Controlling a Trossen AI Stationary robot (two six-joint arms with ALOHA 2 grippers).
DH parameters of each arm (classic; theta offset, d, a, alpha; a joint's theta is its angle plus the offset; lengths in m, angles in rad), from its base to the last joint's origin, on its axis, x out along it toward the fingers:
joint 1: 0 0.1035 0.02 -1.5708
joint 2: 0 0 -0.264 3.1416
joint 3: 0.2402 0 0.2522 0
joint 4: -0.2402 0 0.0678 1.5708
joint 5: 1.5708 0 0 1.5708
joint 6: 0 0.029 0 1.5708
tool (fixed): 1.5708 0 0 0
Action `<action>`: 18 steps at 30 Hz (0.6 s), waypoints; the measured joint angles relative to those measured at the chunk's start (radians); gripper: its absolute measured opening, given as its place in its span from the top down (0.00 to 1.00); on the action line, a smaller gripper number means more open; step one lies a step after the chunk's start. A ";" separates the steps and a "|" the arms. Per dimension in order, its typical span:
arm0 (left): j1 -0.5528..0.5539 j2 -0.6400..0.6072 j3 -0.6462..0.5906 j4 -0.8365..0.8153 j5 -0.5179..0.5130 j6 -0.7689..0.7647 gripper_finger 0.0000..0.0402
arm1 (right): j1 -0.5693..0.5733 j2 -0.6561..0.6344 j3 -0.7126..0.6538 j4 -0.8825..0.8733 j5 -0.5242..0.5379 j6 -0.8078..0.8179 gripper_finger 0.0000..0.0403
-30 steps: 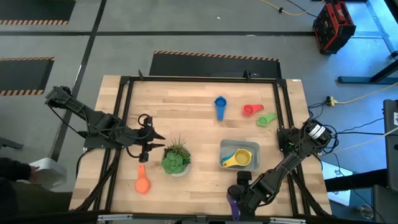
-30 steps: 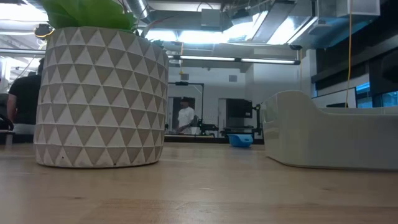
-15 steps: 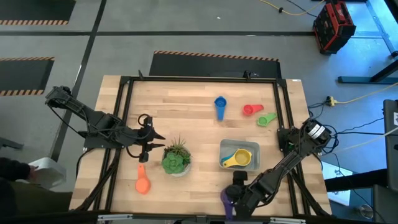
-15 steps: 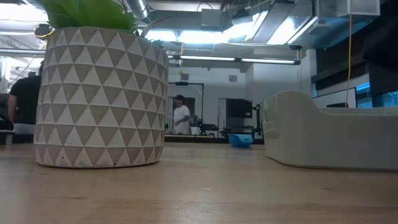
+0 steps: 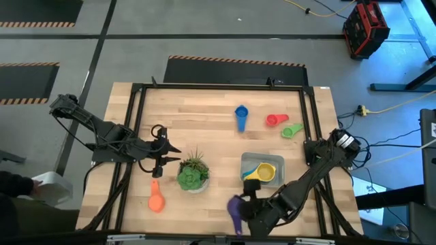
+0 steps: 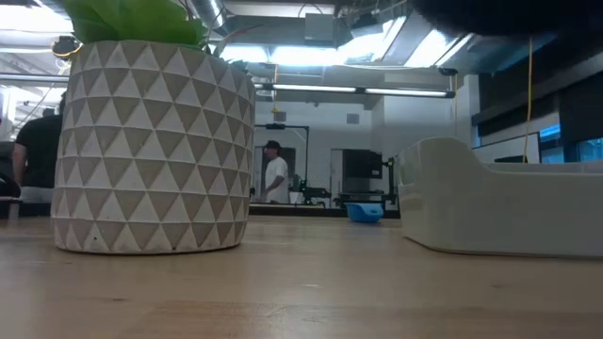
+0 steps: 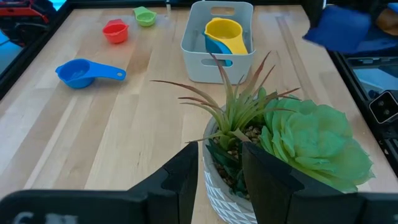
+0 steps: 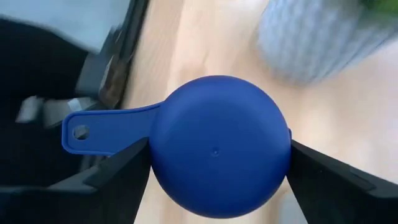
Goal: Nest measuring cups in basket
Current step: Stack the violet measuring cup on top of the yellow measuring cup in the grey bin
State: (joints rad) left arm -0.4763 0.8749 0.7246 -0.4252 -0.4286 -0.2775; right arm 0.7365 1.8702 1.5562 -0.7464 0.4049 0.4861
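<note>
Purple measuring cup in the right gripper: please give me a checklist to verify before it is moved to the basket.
1. Grip: the right gripper has its fingers on both sides of the purple measuring cup bowl: ok.
2. Cup clear of table: ok.
3. Basket contents: the yellow cup is nested in the teal cup, open side up: ok.
4. Cup orientation: its rounded underside faces the wrist camera; whether it will nest: cannot tell.
5. Potted plant beside the path, apart from the basket: ok.
6. Left gripper waits by the plant, away from the basket: ok.

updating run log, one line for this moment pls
right gripper: shut on purple cup, near basket | left gripper: idle by plant
</note>
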 joint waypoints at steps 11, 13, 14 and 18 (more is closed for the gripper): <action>0.000 0.000 0.000 0.000 0.000 0.000 0.71 | -0.085 0.000 0.166 0.191 0.442 -0.624 0.16; 0.000 0.000 0.000 0.000 0.000 0.000 0.71 | -0.110 0.000 0.169 0.274 0.445 -0.738 0.16; 0.000 0.000 0.000 0.000 0.000 0.000 0.71 | -0.124 0.000 0.169 0.312 0.444 -0.792 0.16; 0.000 0.000 0.000 0.005 0.000 0.000 0.71 | -0.187 0.000 0.169 0.415 0.406 -0.942 0.16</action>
State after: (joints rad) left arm -0.4763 0.8749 0.7246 -0.4201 -0.4289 -0.2775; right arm 0.5500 1.8702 1.7252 -0.3318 0.8114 -0.4557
